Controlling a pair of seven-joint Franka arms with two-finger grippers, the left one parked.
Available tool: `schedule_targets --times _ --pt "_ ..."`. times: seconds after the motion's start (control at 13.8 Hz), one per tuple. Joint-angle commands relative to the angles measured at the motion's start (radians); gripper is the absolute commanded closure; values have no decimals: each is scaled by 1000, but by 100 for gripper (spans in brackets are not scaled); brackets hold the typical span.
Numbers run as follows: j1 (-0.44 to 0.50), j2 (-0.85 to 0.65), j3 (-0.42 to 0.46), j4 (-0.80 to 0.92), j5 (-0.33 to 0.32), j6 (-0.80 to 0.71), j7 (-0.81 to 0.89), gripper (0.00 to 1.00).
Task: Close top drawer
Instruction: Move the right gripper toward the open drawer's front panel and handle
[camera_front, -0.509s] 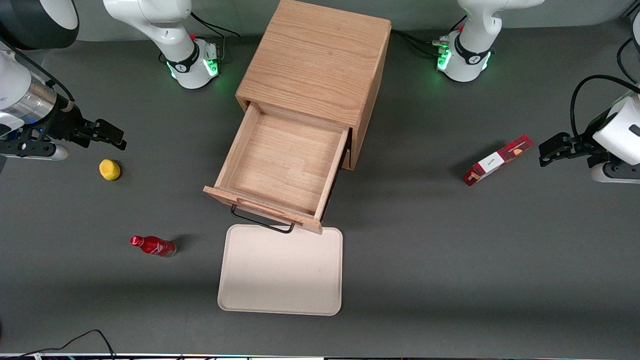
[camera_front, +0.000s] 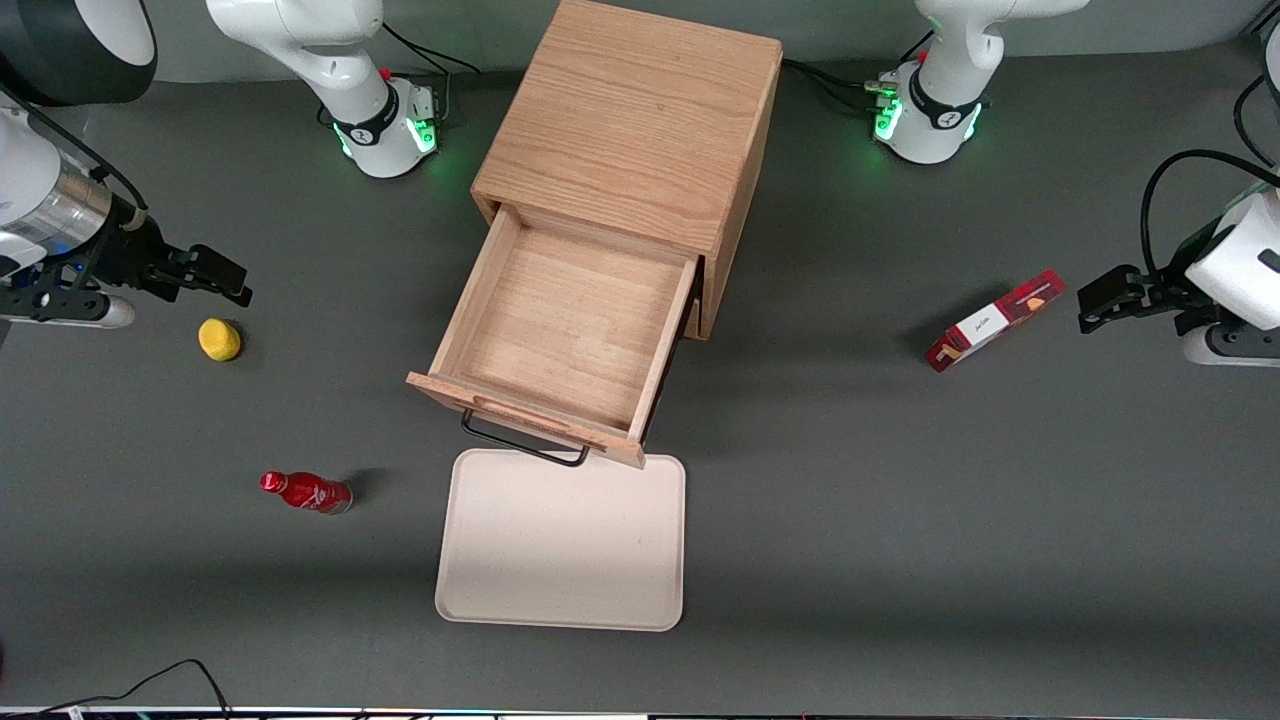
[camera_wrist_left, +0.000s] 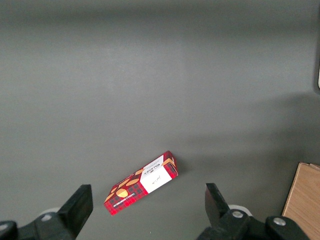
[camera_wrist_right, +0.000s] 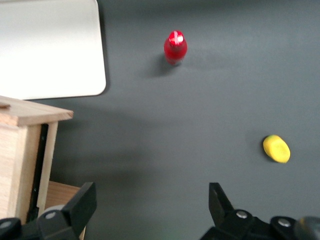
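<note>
The top drawer (camera_front: 570, 330) of the oak cabinet (camera_front: 630, 130) is pulled far out toward the front camera; it is an empty light-wood box with a black wire handle (camera_front: 522, 445) under its front panel. Its front corner also shows in the right wrist view (camera_wrist_right: 30, 117). My gripper (camera_front: 215, 275) hangs open and empty above the table toward the working arm's end, well away from the drawer and high above a yellow lemon (camera_front: 219, 339). Its two black fingers stand wide apart in the right wrist view (camera_wrist_right: 152, 205).
A beige tray (camera_front: 562, 540) lies on the table just in front of the drawer, nearer the camera. A red bottle (camera_front: 306, 492) lies beside the tray toward the working arm's end. A red snack box (camera_front: 995, 320) lies toward the parked arm's end.
My gripper has barely moved; the drawer and objects have not moved.
</note>
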Motion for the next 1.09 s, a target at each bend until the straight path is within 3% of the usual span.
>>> schedule_targets --times 0.0,0.22,0.51,0.8,1.02 --pt "6 151 38 225 -27 -93 17 0" --pt "15 289 54 414 -21 -161 -8 0" --pt "50 441 57 584 -5 -158 -168 0" --pt "94 578 60 719 118 -101 -347 0" --pt "111 659 115 793 127 -58 -446 0"
